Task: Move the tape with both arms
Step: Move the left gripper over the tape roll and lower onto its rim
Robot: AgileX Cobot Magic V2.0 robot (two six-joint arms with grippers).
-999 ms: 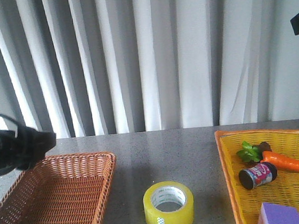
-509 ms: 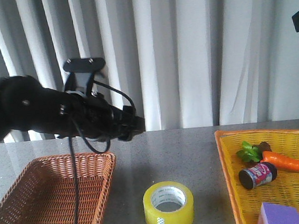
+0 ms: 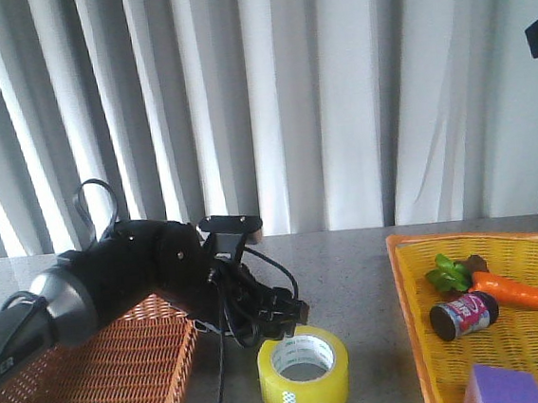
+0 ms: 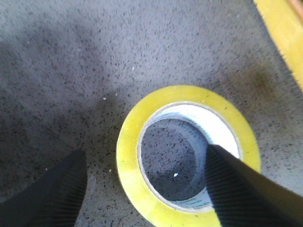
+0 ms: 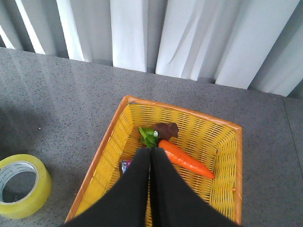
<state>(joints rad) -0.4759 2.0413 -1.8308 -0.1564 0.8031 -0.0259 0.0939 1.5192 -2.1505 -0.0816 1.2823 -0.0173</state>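
The tape (image 3: 306, 390), a yellow roll with a white core, lies flat on the grey table near the front middle. My left arm reaches over from the left, and the left gripper (image 3: 288, 316) hangs just above the roll's left rim. In the left wrist view the left gripper (image 4: 144, 151) is open over the tape (image 4: 189, 93): one finger stands over the core hole, the other outside the roll, with the yellow wall between them. The right gripper (image 5: 150, 151) is shut and empty, high above the yellow basket (image 5: 106, 161). The tape (image 5: 29, 202) shows off to its side.
A brown wicker basket (image 3: 96, 380) sits at the left, partly under my left arm. The yellow basket (image 3: 403, 284) at the right holds a carrot (image 3: 521, 293), a dark can (image 3: 464, 316) and a purple block (image 3: 501, 387). White curtains hang behind the table.
My left arm has swung from the left edge, over the brown basket, down and right to the tape. The tape and the right side have not moved.
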